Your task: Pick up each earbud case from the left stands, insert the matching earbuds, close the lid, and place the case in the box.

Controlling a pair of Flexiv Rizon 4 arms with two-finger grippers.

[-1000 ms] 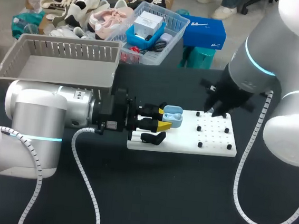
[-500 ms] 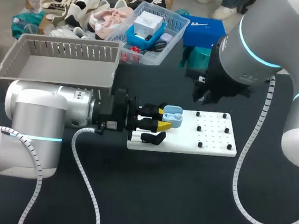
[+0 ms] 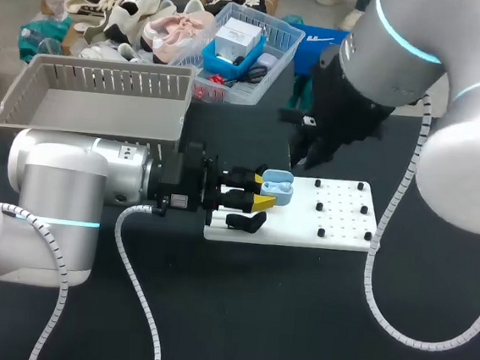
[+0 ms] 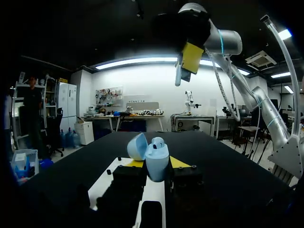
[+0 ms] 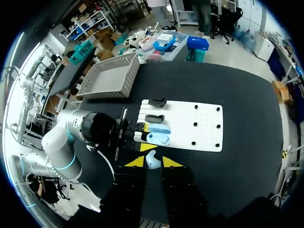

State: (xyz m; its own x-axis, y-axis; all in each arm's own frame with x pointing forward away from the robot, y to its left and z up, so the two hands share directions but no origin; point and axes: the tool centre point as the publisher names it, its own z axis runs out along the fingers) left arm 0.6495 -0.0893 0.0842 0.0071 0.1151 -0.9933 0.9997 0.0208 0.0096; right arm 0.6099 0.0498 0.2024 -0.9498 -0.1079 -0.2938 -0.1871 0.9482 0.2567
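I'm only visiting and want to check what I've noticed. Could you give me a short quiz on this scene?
1. True or false: the light blue case in the left gripper has its lid open.
2. The right gripper holds: A) a black case, B) a light blue earbud, C) nothing.
3. What colour is the board beneath the case?
Key: 1 true; 2 B; 3 white.

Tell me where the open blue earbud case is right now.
In the head view, the blue earbud case sits lid-open between the left gripper's fingertips, over the white board's left end.
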